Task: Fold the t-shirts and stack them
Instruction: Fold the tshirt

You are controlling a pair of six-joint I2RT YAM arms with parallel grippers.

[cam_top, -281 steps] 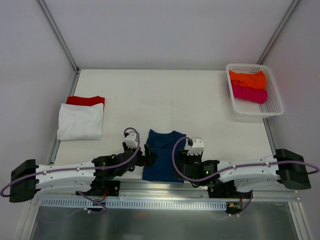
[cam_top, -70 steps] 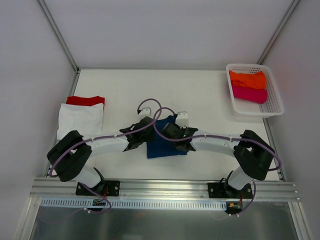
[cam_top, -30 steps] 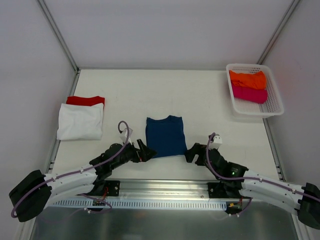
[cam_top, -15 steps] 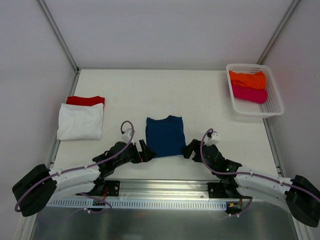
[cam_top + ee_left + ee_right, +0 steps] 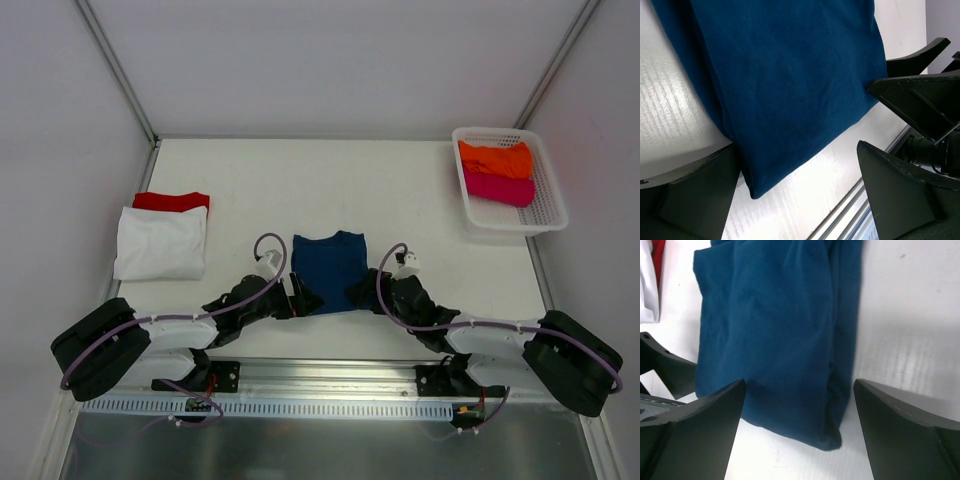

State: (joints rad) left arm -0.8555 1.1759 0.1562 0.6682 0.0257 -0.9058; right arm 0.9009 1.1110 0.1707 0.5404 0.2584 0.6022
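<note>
The navy t-shirt (image 5: pixel 330 270) lies folded flat at the table's centre; its print is hidden. My left gripper (image 5: pixel 301 299) is open at its near left corner, which sits between the fingers in the left wrist view (image 5: pixel 800 200), tee (image 5: pixel 780 80). My right gripper (image 5: pixel 360 294) is open at the near right corner, which sits between its fingers (image 5: pixel 800 440), tee (image 5: pixel 775 340). A folded white t-shirt (image 5: pixel 160 243) lies on a red one (image 5: pixel 172 201) at the left. Orange (image 5: pixel 495 158) and magenta (image 5: pixel 497 187) t-shirts lie in the basket.
The white mesh basket (image 5: pixel 553 205) stands at the back right corner. A metal rail (image 5: pixel 320 375) runs along the near table edge just behind both grippers. White walls close the left, back and right sides.
Both grippers have moved inward and forward to the navy t-shirt's near corners. The shirt has not moved in the last second.
</note>
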